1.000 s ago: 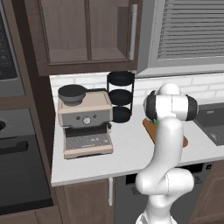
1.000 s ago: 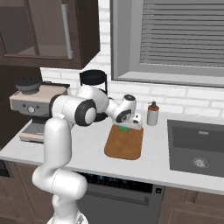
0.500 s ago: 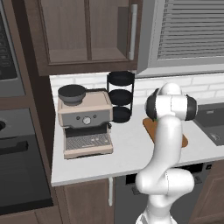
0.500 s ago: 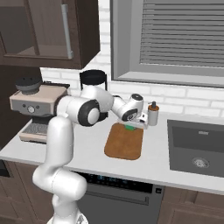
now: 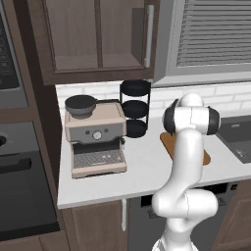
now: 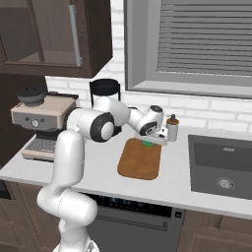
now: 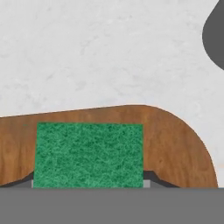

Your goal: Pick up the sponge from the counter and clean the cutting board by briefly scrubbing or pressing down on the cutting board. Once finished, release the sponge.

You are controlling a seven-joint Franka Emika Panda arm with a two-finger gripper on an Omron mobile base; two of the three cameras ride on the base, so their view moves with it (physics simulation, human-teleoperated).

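The broad white countertop slab [image 6: 103, 162] carried the flat orange-brown wooden cutting board [image 6: 141, 158], and over the last second the white arm had swung its two-finger gripper [image 6: 153, 141] to the right along the board's far end. Between the fingers sat the small green-topped sponge [image 7: 89, 155], pinched at its sides, with board directly beneath it (the pick-up looked done). Pressing down to scrub seemed the next step.
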